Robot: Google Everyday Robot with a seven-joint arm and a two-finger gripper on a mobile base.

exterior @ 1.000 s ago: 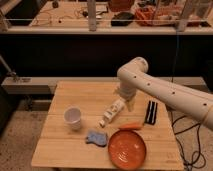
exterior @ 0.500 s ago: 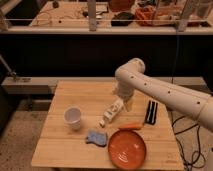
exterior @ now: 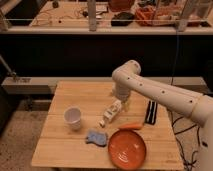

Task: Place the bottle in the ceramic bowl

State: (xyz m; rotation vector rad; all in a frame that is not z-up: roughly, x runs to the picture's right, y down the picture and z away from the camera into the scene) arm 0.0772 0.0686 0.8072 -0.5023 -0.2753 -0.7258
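A white bottle [exterior: 111, 114] lies on its side on the wooden table [exterior: 80, 95], near the middle. The orange ceramic bowl [exterior: 127, 148] sits at the front of the table, right of centre and in front of the bottle. My gripper [exterior: 121, 104] hangs from the white arm [exterior: 160, 92] and points down at the bottle's upper right end, right above it or touching it; I cannot tell which. The bottle rests on the table.
A white cup [exterior: 73, 117] stands left of the bottle. A blue cloth [exterior: 96, 137] lies in front of it. An orange carrot [exterior: 131, 127] lies at the bowl's far rim. A black flat object [exterior: 150, 112] lies at the right.
The arm's wrist has shifted slightly to the left over the bottle's end. The bottle and the other objects have not moved.
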